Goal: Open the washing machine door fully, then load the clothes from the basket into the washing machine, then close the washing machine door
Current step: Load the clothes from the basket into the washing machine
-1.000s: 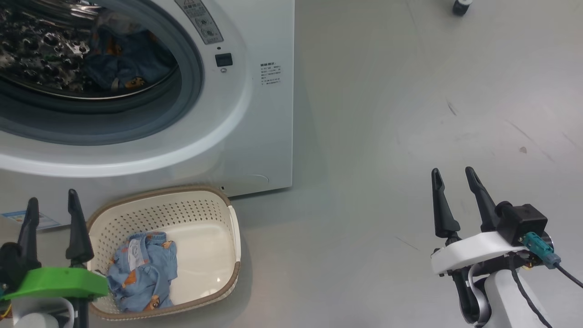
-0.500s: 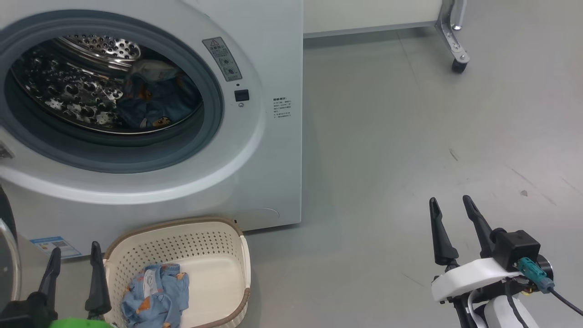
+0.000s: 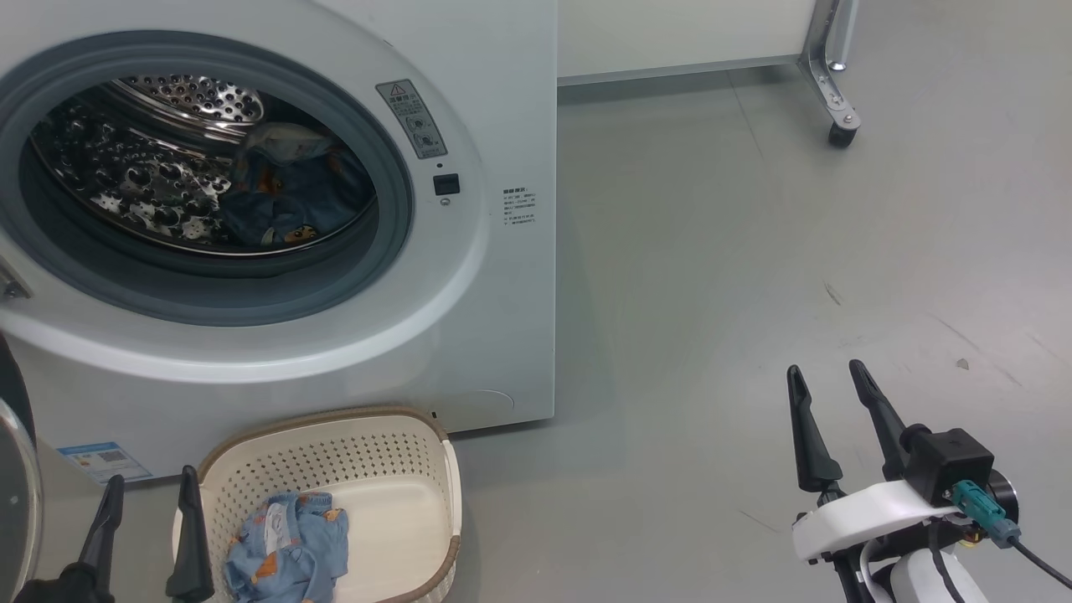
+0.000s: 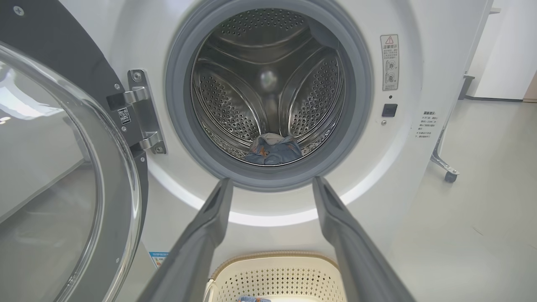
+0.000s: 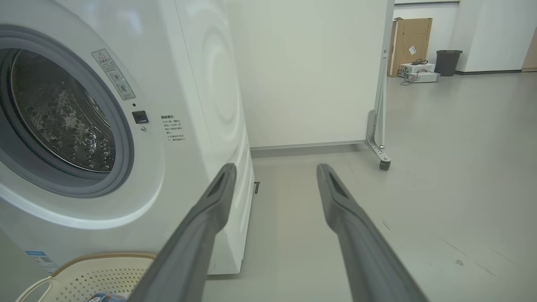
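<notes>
The blue bear clothes, maybe just one piece, lie in the basket. They look soft, light and floppy, so pinch a bunched fold on top. Just beside the basket, the left gripper is spread and empty. The right gripper, well apart from the basket, is spread too.

white washing machine, cream basket, blue bear-print garment

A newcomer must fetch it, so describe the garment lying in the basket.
Find the white washing machine; a cream perforated basket sits on the floor before it. Inside lies a crumpled light blue garment with orange-brown prints; its lookalike sits in the drum.
</notes>
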Tool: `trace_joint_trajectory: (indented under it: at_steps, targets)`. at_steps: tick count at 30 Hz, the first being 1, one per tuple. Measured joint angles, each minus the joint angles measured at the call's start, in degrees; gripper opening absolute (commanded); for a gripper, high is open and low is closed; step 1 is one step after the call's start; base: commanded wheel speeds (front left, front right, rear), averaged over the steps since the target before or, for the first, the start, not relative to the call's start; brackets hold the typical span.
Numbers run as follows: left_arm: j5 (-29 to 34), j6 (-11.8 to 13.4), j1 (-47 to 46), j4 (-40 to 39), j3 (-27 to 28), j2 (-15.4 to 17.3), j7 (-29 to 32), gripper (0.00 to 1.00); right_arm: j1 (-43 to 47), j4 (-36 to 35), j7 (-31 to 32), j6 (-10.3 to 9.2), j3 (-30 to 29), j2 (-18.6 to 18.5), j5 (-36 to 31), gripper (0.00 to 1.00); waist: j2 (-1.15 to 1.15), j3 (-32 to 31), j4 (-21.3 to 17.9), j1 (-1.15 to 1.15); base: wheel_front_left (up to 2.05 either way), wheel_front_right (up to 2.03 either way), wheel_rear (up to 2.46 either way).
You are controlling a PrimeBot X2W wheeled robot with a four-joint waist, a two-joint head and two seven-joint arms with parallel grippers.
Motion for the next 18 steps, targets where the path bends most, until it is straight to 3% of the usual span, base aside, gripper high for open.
trace_joint_trajectory:
  at_steps: [18]
  targets:
    - [0.0,0.0,1.4,-1.3,-0.1,-0.3,0.0,1.0,1.1,-1.1,0.0,0.0,-0.1,0.2,-0.5,1.0,0.0,0.7,0.2,0.0,0.0,0.0,0.0]
